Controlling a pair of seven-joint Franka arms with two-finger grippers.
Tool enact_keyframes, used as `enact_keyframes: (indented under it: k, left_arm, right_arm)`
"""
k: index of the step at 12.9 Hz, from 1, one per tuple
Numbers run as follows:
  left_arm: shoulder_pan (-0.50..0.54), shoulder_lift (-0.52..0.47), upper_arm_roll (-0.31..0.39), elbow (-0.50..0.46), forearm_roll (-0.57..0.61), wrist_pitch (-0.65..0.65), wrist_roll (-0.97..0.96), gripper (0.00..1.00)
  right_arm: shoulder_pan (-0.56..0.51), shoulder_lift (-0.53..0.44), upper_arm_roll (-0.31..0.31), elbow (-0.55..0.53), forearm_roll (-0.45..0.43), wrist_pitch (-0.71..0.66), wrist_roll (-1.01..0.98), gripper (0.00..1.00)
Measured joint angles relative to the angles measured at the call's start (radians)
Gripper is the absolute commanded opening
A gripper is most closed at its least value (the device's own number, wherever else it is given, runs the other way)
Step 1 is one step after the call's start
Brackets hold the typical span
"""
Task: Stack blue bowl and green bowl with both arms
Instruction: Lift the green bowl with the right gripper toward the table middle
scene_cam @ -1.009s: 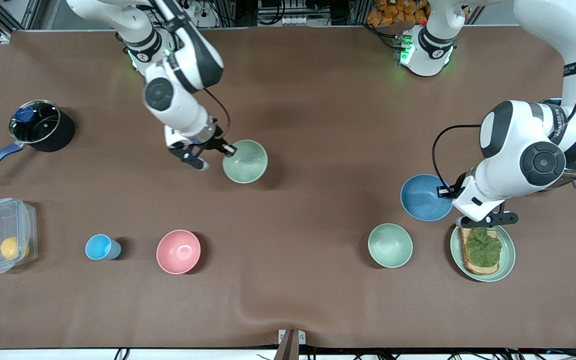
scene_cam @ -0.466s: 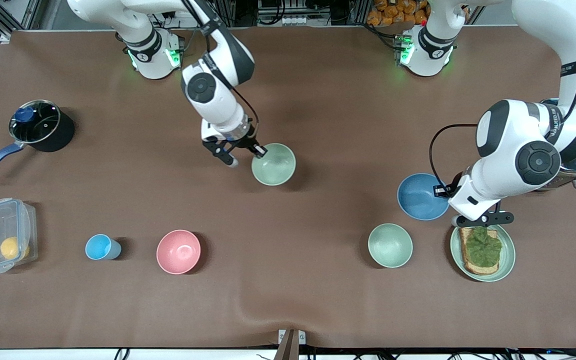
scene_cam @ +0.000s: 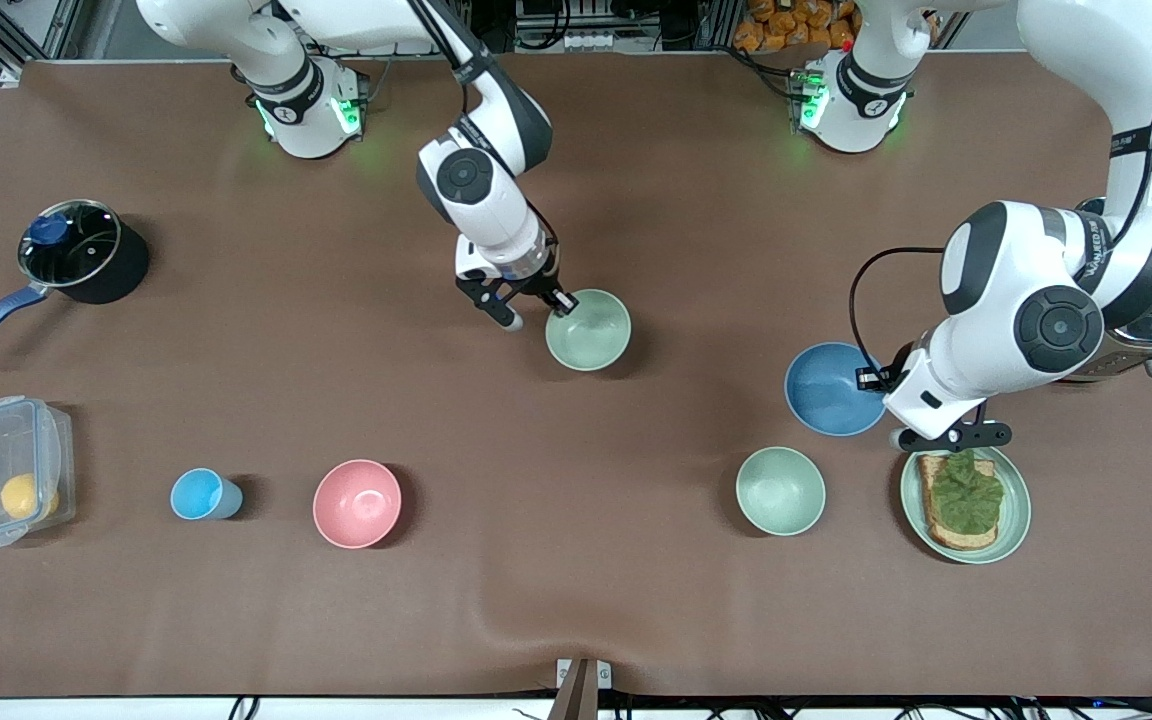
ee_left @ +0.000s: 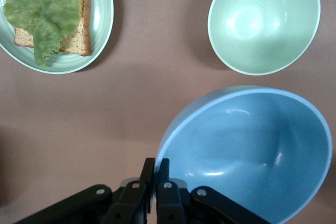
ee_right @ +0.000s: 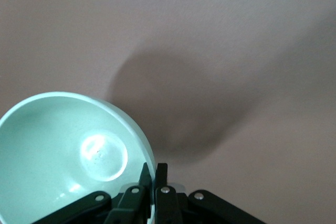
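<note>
My right gripper [scene_cam: 558, 303] is shut on the rim of the pale sage-green bowl [scene_cam: 591, 332] and holds it over the middle of the table. The right wrist view shows that bowl [ee_right: 63, 150] with its rim pinched between the jaws of my right gripper [ee_right: 154, 170]. My left gripper [scene_cam: 881, 381] is shut on the rim of the sky-blue bowl [scene_cam: 829, 390] and holds it well above the table, toward the left arm's end. The left wrist view shows this bowl [ee_left: 252, 150] tilted in my left gripper [ee_left: 156, 164].
A mintier green bowl [scene_cam: 780, 490] [ee_left: 264, 20] and a green plate [scene_cam: 1018, 510] [ee_left: 103, 14] with toast lie nearer the front camera than the blue bowl. A pink bowl [scene_cam: 357, 503], light-blue cup [scene_cam: 201, 493], clear box [scene_cam: 6, 470] and lidded pot [scene_cam: 76, 250] sit toward the right arm's end.
My right arm has carried the green bowl a long way toward the left arm's end. My left arm has shifted the blue bowl slightly toward the right arm's end.
</note>
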Motion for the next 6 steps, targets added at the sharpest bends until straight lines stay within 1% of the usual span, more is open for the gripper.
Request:
enact_keyframes:
  k: [6]
  left_arm:
    - [-0.001,0.011,-0.005,0.0,-0.052,0.01,0.0,0.0]
  right_arm:
    - [0.106,0.06,-0.063,0.023,0.0,0.049,0.047,0.0]
